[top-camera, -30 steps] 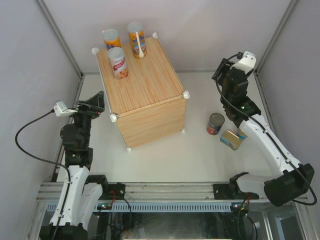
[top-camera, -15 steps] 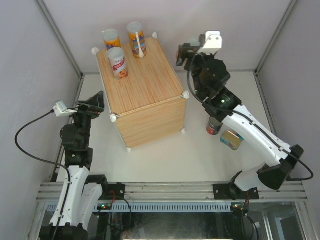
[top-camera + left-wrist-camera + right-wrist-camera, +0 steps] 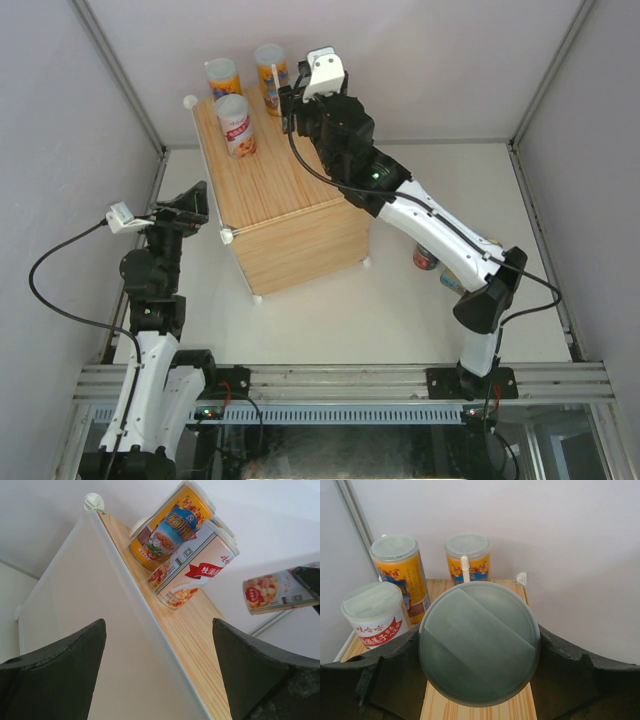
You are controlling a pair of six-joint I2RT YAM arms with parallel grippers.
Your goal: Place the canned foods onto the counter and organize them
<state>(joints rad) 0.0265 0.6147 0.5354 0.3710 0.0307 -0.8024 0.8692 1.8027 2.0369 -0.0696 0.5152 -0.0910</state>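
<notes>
The counter (image 3: 290,195) is a wood-grain cube with white ball corners. Three tall cans stand at its back: an orange one (image 3: 224,78), an orange one with a white spoon (image 3: 271,75) and a white-red one (image 3: 236,125). My right gripper (image 3: 297,112) is shut on a fourth tall can with a pale lid (image 3: 479,642), held just above the counter's back right part; that can also shows in the left wrist view (image 3: 280,592). My left gripper (image 3: 190,205) is open and empty at the counter's left side. A dark tomato can (image 3: 426,258) and a flat tin (image 3: 449,281) lie on the floor, partly hidden by my right arm.
The right arm stretches diagonally over the floor from its base to the counter. Grey walls with metal posts close in the back and sides. The counter's wood top (image 3: 475,712) runs under the held can, with a white ball corner (image 3: 521,578) to its right.
My right arm has swung left from the far right wall to above the counter's back right part. The left arm has not moved.
</notes>
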